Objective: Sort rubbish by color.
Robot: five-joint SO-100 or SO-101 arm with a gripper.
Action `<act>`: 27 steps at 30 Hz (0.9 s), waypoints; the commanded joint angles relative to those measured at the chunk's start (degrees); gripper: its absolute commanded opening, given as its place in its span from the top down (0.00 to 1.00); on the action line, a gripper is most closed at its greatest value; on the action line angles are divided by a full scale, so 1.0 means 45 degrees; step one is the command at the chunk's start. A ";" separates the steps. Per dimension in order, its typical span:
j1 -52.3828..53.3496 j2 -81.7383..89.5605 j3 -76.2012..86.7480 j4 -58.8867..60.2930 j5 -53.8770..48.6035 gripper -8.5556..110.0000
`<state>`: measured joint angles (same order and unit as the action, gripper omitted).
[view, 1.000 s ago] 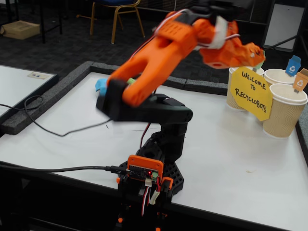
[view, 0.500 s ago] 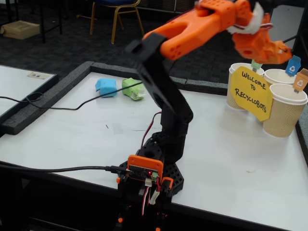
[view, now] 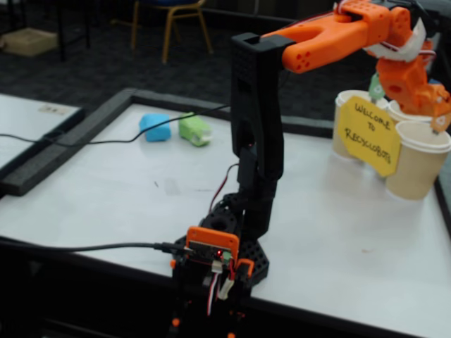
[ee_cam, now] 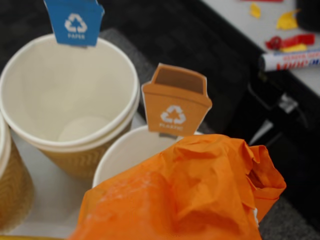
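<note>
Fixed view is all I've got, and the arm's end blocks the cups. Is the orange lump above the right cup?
Observer: Yes. In the wrist view the orange lump hangs above the orange-tagged cup.
Operator: Anything in the neighbouring cup?
Observer: No. The blue-tagged cup is empty, and its bare bottom shows.
Operator: What lies beyond the cups?
Observer: A marker pen lies on another white surface, with coloured scraps beside it.

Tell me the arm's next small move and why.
Probably lower slightly and open the gripper. In the wrist view, the crumpled orange paper lump hangs over the white-rimmed paper cup marked by the orange recycling-bin tag, partly hiding its mouth. The neighbouring blue-tagged paper cup looks empty. The gripper itself is partly visible.
</note>
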<state>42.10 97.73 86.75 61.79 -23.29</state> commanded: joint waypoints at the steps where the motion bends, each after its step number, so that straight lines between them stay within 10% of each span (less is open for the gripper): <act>1: 0.0332 0.0332 -0.1875 -0.0039 0.0176 0.87; 27: 0.0332 0.0117 -0.2148 0.0078 0.0176 0.80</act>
<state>42.10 95.80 86.75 61.88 -23.29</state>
